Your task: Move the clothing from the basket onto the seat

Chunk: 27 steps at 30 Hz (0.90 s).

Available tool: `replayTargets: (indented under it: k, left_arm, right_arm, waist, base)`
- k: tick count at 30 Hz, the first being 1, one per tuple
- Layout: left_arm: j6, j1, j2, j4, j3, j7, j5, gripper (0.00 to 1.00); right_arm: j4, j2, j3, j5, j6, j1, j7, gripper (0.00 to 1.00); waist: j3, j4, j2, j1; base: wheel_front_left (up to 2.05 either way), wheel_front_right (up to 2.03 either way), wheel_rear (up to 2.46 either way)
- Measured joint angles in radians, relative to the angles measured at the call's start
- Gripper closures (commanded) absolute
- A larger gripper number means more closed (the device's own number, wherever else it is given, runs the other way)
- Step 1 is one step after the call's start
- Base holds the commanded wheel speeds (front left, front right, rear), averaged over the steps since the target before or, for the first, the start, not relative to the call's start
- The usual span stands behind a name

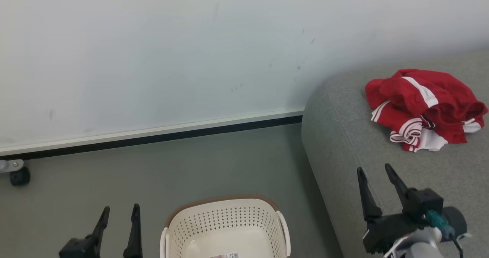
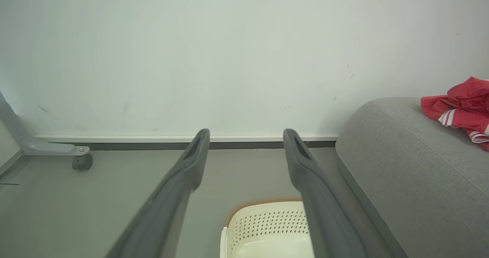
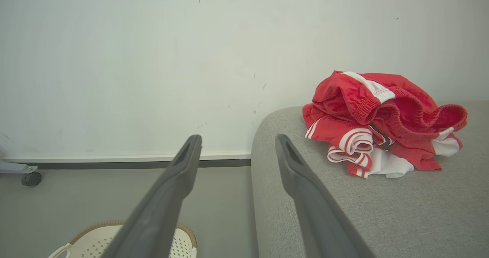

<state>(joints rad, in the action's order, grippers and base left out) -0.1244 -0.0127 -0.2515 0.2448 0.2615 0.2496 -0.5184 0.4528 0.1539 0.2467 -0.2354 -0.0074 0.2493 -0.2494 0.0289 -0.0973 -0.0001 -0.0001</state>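
Parted fully and empty at the right gripper (image 1: 373, 168), hovering over the near part of the seat (image 1: 336, 135), touching no cloth. Likewise parted and empty at the left gripper (image 1: 121, 207), high above the floor, back from the basket (image 1: 225, 219). No garment in the visible part of the basket. Heaped on the seat, well apart from both: the clothing (image 1: 424, 105), lying where the task wants it, so likely done.
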Motion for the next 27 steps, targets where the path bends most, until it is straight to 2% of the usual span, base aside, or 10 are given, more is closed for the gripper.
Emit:
replayTargets:
  k: [9,15,27]
  left_arm:
    - [0.000,0.086,0.035,-0.062,-0.067,0.000,0.051,0.00]
    - [0.000,0.115,0.055,-0.092,-0.104,0.000,0.085,0.00]
    - [0.000,0.140,0.068,-0.124,-0.134,0.000,0.114,0.00]
  right_arm:
    - [-0.189,-0.004,-0.020,0.005,-0.045,-0.162,0.000,0.00]
    - [-0.272,-0.002,-0.034,0.006,-0.055,-0.216,0.000,0.00]
    - [-0.354,-0.002,-0.051,0.007,-0.065,-0.251,0.000,0.00]
  waist:
    - [0.020,0.028,0.0002,0.0001]
    - [0.028,0.042,0.0001,0.0001]
    - [0.026,0.041,0.0001,0.0001]
  base:
    - [0.00,0.00,0.00]
    - [0.00,0.00,0.00]
    - [0.00,0.00,0.00]
